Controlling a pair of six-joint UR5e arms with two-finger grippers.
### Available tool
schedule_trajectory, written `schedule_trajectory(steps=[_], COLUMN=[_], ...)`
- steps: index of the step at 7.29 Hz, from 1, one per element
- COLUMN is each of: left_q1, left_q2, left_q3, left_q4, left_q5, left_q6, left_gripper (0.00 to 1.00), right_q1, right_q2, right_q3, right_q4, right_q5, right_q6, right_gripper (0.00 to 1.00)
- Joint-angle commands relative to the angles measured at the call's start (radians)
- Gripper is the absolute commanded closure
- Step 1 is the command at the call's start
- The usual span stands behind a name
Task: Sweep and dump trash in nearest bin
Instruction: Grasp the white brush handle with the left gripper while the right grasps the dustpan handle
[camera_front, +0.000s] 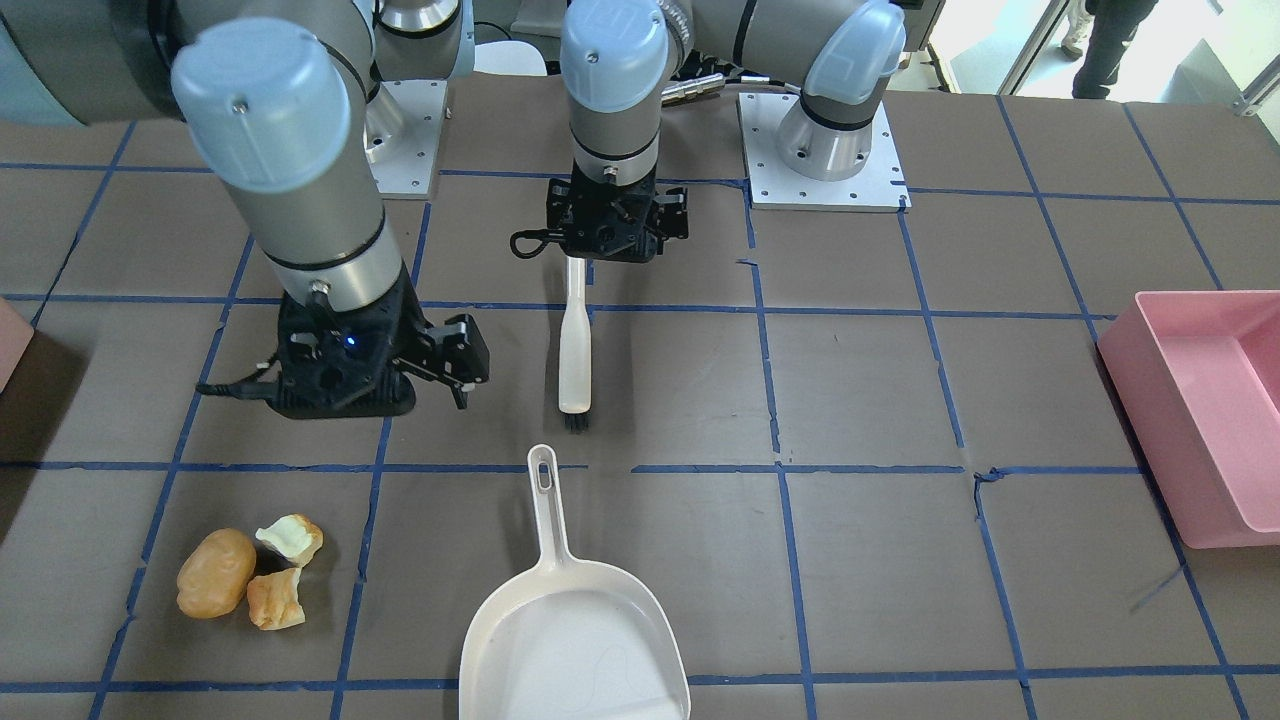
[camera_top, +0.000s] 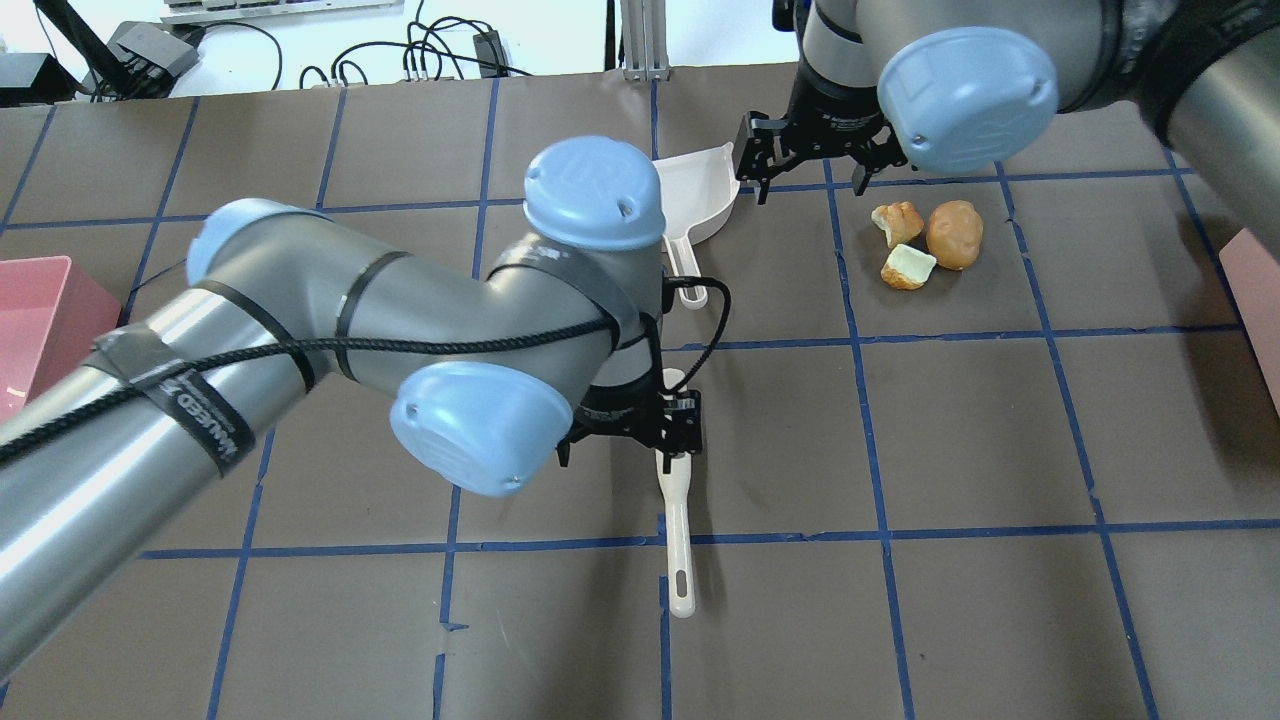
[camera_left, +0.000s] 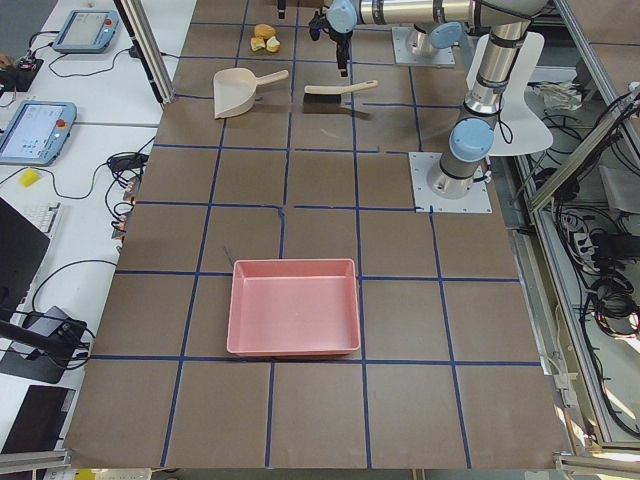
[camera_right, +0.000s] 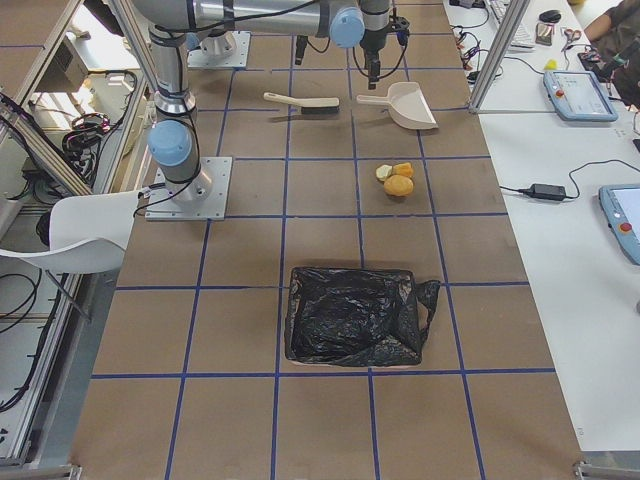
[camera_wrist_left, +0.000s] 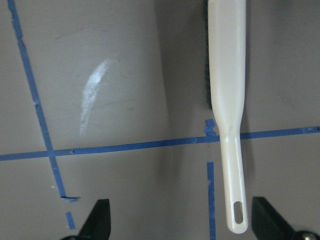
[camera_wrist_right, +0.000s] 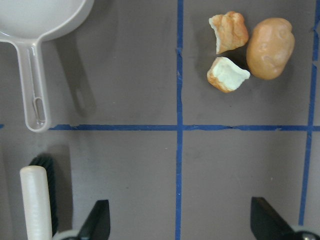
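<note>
The trash is a tan potato-shaped lump and two torn orange chunks, lying together on the table; it also shows in the right wrist view. A white dustpan lies beside it. A white brush lies behind the pan. My left gripper is open above the brush handle, which lies between the fingers, near one of them. My right gripper is open and empty, hovering between the dustpan handle and the trash. The nearest bin shows as a slanted salmon edge.
A rose-pink deep tub stands at the table's end on my left side. A box lined with a black bag stands at the end on my right side. Blue tape lines cross the brown table.
</note>
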Motion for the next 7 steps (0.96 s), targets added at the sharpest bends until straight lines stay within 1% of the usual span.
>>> schedule_trajectory(steps=[1,2,3,4,5,6,7], left_q1=[-0.059,-0.069,-0.078,-0.082,-0.086,-0.093,-0.095], left_q2=[-0.053,-0.056,-0.058,-0.058,-0.067,-0.072,-0.073], left_q3=[-0.108,-0.176,-0.213,-0.212,-0.215,-0.215,-0.215], left_q4=[0.173,0.262,0.286,0.286,0.285,0.286,0.286], left_q5=[-0.069,-0.069,-0.068,-0.069,-0.066,-0.065,-0.062], left_q6=[-0.057,-0.058,-0.058,-0.058,-0.059,-0.059,-0.058], left_gripper=[0.00,0.00,0.02,0.09,0.12,0.17,0.25], right_q1=[0.014,0.005,0.009,0.026,0.067,0.089,0.089], right_q2=[0.103,0.103,0.115,0.179,0.218,0.237,0.240], right_q3=[-0.062,-0.062,-0.056,-0.056,-0.056,-0.053,-0.039], right_q4=[-0.044,-0.045,-0.074,-0.168,-0.229,-0.249,-0.254], right_q5=[-0.002,0.000,0.010,0.011,0.030,0.049,0.049], right_q6=[-0.010,-0.030,-0.014,0.003,0.008,0.007,-0.007], right_gripper=[0.00,0.00,0.00,0.00,0.00,0.01,0.02])
